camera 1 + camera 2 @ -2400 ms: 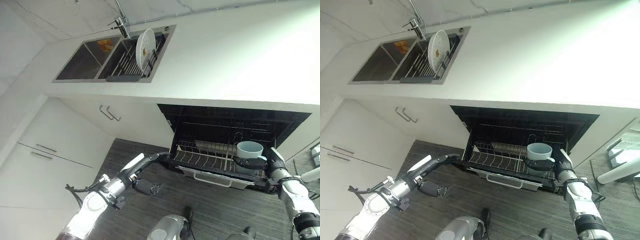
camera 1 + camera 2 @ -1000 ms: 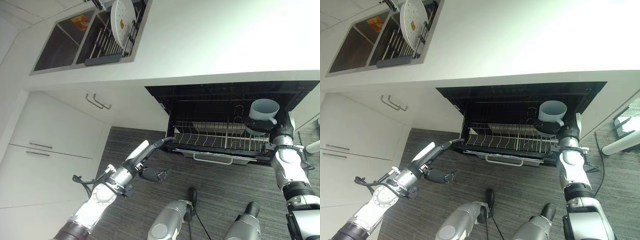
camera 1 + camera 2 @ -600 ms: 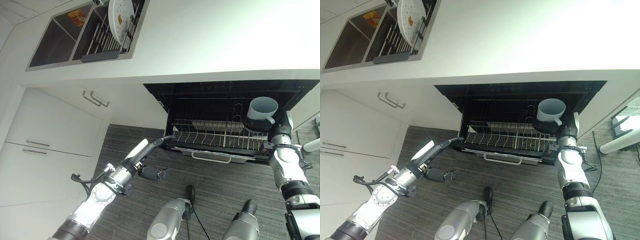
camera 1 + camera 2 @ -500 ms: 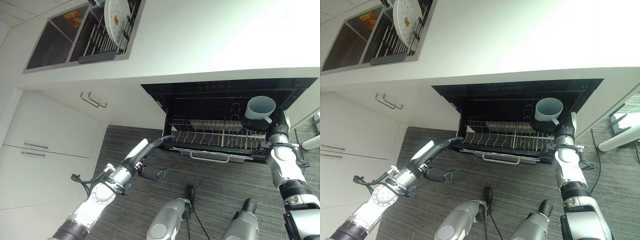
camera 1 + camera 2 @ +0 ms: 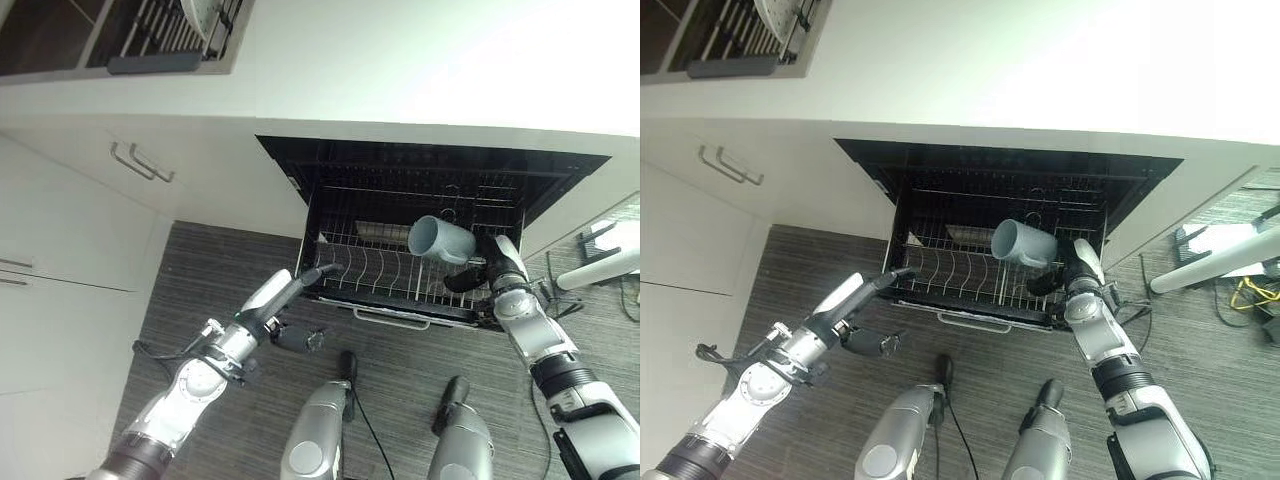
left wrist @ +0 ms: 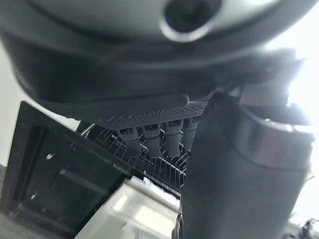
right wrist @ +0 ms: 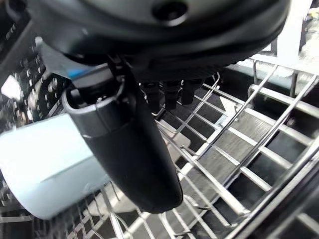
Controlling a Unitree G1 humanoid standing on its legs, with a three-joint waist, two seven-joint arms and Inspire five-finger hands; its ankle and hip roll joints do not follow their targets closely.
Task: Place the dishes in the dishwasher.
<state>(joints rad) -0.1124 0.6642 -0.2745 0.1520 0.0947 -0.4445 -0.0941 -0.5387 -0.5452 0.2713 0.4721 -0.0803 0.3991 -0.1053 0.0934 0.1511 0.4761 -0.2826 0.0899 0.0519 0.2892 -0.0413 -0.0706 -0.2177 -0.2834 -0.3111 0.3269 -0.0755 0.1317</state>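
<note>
The dishwasher (image 5: 300, 165) under the counter stands open, its wire rack (image 5: 365, 270) pulled out over the floor. A light blue mug (image 5: 440, 240) lies tilted on its side just above the rack's right half. My right hand (image 5: 478, 276) is open beside it on the right. The right wrist view has the mug (image 7: 45, 169) beside the thumb (image 7: 134, 159), with rack wires beyond. My left hand (image 5: 298, 280) is open, its straight fingers (image 6: 149, 137) touching the rack's front left corner.
A sink (image 5: 120, 45) with a drying rack and a white plate (image 5: 780, 14) sits in the counter at far left. White cupboards with handles (image 5: 140, 160) stand left of the dishwasher. A steel item (image 5: 380, 229) lies at the rack's back. A white object (image 5: 1215, 250) lies on the floor at right.
The camera has shifted. My right hand has lowered the mug from the rack's right edge toward its middle and tipped it from upright onto its side. The left hand stays at the rack's corner.
</note>
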